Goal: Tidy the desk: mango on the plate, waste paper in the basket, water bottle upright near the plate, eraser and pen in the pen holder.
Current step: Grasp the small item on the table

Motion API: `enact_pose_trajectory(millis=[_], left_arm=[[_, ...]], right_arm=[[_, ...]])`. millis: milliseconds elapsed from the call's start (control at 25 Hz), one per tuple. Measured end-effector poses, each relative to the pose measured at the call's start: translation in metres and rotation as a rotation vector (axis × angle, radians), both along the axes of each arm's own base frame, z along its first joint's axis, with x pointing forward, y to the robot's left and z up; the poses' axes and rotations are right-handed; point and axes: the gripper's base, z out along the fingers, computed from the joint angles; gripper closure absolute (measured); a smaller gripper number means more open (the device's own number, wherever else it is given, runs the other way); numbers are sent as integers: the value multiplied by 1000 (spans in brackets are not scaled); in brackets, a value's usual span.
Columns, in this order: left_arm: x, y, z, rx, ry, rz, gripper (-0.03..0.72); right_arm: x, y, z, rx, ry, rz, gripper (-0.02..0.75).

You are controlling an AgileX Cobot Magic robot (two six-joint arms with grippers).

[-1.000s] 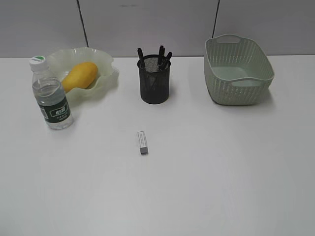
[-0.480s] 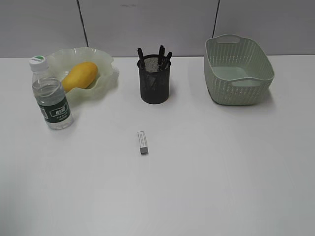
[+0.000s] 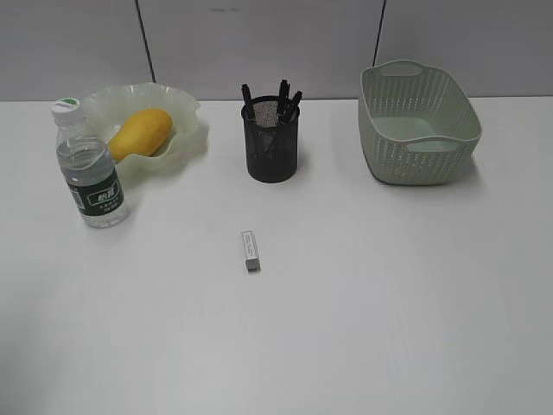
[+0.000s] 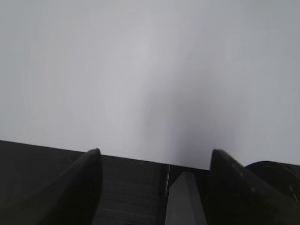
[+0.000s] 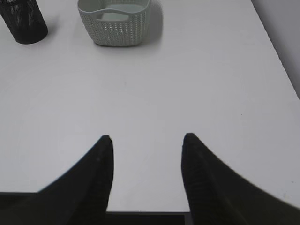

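Note:
The mango (image 3: 139,131) lies in the wavy-rimmed plate (image 3: 186,110) at the back left of the desk (image 3: 389,285). Just in front of the plate the water bottle (image 3: 89,167) stands upright. The black mesh pen holder (image 3: 271,143) (image 5: 22,19) holds several pens (image 3: 283,92). A small grey eraser (image 3: 250,250) lies flat in the middle of the desk. The basket (image 3: 417,123) (image 5: 114,19) sits at the back right. The waste paper is out of view. My left gripper (image 4: 154,155) is open over the desk's near edge. My right gripper (image 5: 146,139) is open over bare desk, holding nothing. Neither arm shows in the exterior view.
A grey panelled wall (image 3: 276,43) runs behind the desk. The desk's right edge (image 5: 276,51) shows in the right wrist view, and its near edge (image 4: 140,159) in the left wrist view.

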Motion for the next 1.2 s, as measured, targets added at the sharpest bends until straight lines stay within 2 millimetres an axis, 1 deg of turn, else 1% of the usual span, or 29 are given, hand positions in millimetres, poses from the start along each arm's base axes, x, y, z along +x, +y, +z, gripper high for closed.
enact_pose_trajectory(millis=[120, 240, 360, 480, 640, 800, 960, 1040, 1200], left_arm=[[11, -8, -3, -9, 30, 8, 148], [22, -27, 4, -34, 26, -22, 148], [34, -52, 8, -47, 33, -75, 159], [45, -84, 9, -45, 50, -144, 182], [61, -128, 9, -40, 75, -237, 190], [90, -169, -4, -33, 91, -287, 191], [119, -208, -22, -63, 100, -314, 191], [133, -224, -35, -94, 111, -312, 191], [156, -247, -57, -135, 107, -302, 191]], right_arm=[[0, 0, 0, -1, 0, -1, 353], [0, 0, 0, -1, 0, -1, 353], [0, 0, 0, -1, 0, -1, 353], [0, 0, 0, -1, 0, -1, 353], [0, 0, 0, -1, 0, -1, 353], [0, 0, 0, -1, 0, -1, 353], [0, 0, 0, -1, 0, -1, 353], [0, 0, 0, -1, 0, -1, 353], [0, 0, 0, -1, 0, -1, 353]])
